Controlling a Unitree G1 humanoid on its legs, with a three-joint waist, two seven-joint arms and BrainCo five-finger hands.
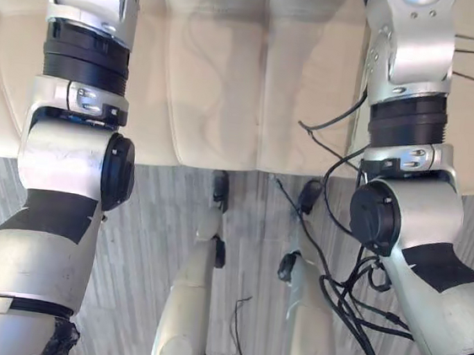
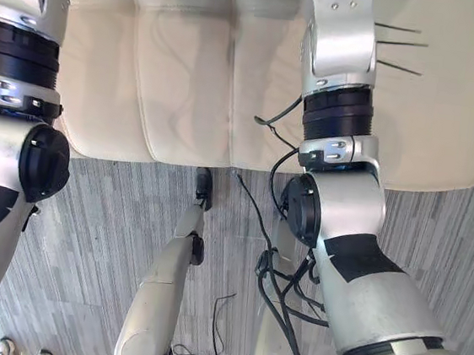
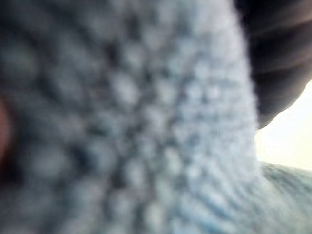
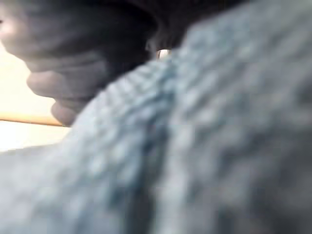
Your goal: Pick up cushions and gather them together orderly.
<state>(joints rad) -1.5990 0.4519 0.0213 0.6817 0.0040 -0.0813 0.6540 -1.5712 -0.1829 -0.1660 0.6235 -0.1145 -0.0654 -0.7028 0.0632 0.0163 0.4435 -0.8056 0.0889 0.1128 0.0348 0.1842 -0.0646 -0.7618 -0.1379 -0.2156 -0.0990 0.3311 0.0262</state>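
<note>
Fingers of left hand (image 3: 279, 57) and right hand (image 4: 80, 46) hidden by blue cushion (image 3: 126, 122); grip unclear.

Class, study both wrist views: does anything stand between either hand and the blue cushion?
Nothing visible does. The pale blue knitted cushion lies close against the left hand and against the right hand, with no other thing between. Whether it is one cushion or two cannot be told.
</note>
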